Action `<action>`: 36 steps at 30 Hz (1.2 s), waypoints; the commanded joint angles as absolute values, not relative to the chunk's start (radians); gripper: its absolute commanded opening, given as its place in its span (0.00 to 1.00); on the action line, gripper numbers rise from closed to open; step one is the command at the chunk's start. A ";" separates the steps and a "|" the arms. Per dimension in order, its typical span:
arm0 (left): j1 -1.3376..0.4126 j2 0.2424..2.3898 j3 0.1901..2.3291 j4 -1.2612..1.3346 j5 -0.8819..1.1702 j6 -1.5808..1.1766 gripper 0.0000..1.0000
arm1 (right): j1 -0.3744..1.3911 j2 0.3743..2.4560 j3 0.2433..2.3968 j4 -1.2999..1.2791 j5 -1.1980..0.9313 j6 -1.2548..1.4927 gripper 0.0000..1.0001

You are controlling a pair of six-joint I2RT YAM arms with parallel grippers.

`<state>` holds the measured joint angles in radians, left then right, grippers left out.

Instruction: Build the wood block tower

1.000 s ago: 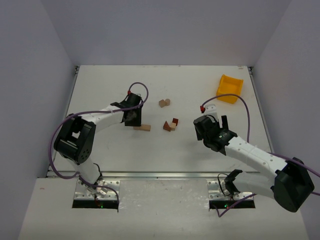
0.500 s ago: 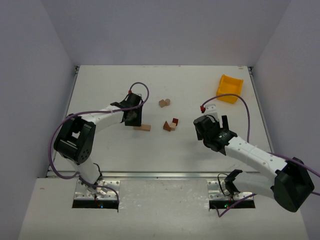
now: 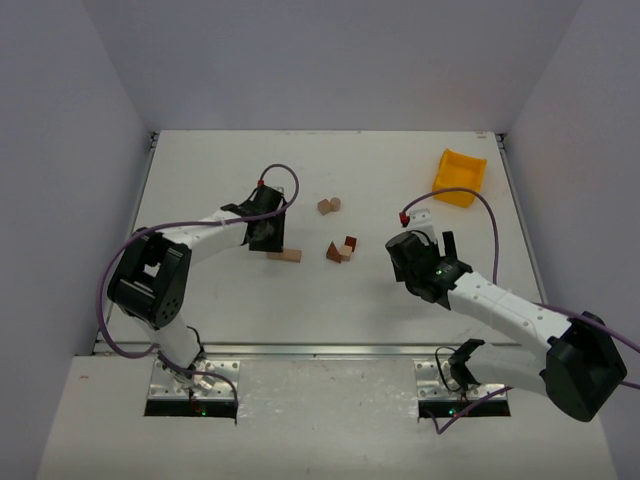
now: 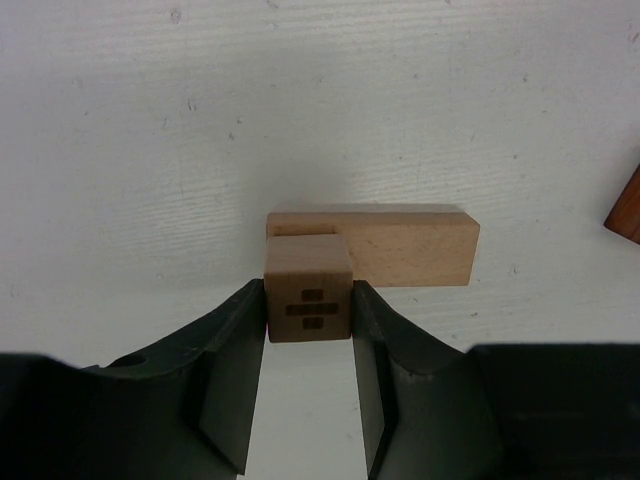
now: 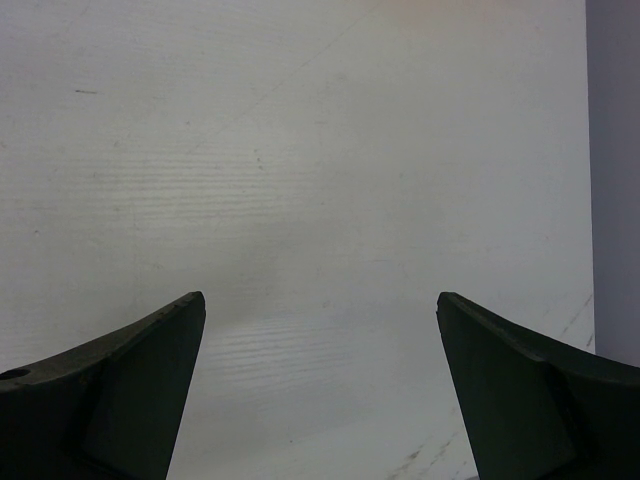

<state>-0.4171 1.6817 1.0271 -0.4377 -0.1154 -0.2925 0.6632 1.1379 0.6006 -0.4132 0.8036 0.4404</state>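
Note:
My left gripper is opening around a small brown cube with a dark divide mark on its near face. In the left wrist view the cube sits against the left end of the pale flat bar; whether it rests on the bar I cannot tell. The bar lies on the table just right of that gripper. Two small blocks lie further back. A cluster of tan and reddish blocks lies right of the bar. My right gripper is open and empty over bare table, right of the cluster.
A yellow plastic bin stands at the back right. A reddish block edge shows at the right of the left wrist view. Grey walls enclose the white table on three sides.
My right gripper has not moved. The left gripper and the blocks have not moved.

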 commanded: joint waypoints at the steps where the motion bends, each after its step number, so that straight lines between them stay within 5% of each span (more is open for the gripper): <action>1: -0.405 1.672 1.069 -0.411 -0.118 -0.283 0.38 | 0.665 1.137 0.638 -0.410 0.838 0.443 0.99; 15: -0.405 1.638 1.069 -0.413 -0.122 -0.289 0.53 | 0.665 1.140 0.640 -0.410 0.834 0.442 0.99; 20: -0.405 1.572 1.083 -0.416 -0.095 -0.290 0.78 | 0.666 1.137 0.640 -0.407 0.829 0.443 0.99; 22: -0.405 1.531 1.088 -0.398 -0.063 -0.286 0.99 | 0.666 1.137 0.637 -0.392 0.816 0.433 0.99; 35: -0.405 1.380 1.124 -0.548 -0.167 -0.449 0.99 | 0.664 1.143 0.660 -0.337 0.649 0.379 0.99; 36: -0.405 1.356 1.098 -0.565 -0.215 -0.503 0.83 | 0.664 1.138 0.658 -0.336 0.649 0.382 0.99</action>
<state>-0.4171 1.4248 1.1194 -0.4652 -0.0964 -0.3505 0.6632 1.1423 0.6140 -0.3839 0.6882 0.3919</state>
